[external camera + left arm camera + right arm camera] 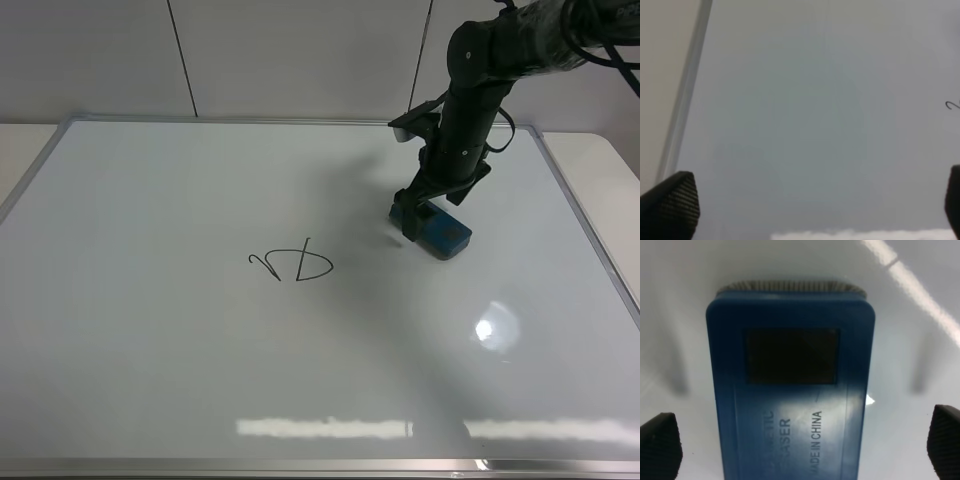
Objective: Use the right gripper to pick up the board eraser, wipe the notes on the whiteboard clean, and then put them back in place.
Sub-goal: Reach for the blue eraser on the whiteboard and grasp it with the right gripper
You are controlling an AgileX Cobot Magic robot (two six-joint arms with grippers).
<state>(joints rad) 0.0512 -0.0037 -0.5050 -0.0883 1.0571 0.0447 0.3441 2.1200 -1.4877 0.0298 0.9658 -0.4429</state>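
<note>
Black notes (290, 264) stand unwiped on the whiteboard (150, 350), well apart from the right claw (418, 212). Blue board eraser (445, 236) lies flat directly beneath that claw, between its spread, non-contacting fingers. Judgement: grasp pending; wiping and return both outstanding.

Blue eraser (446, 236) w/ dark patch; black notes (291, 265), white board (150, 300), black R claw (418, 212).
</note>
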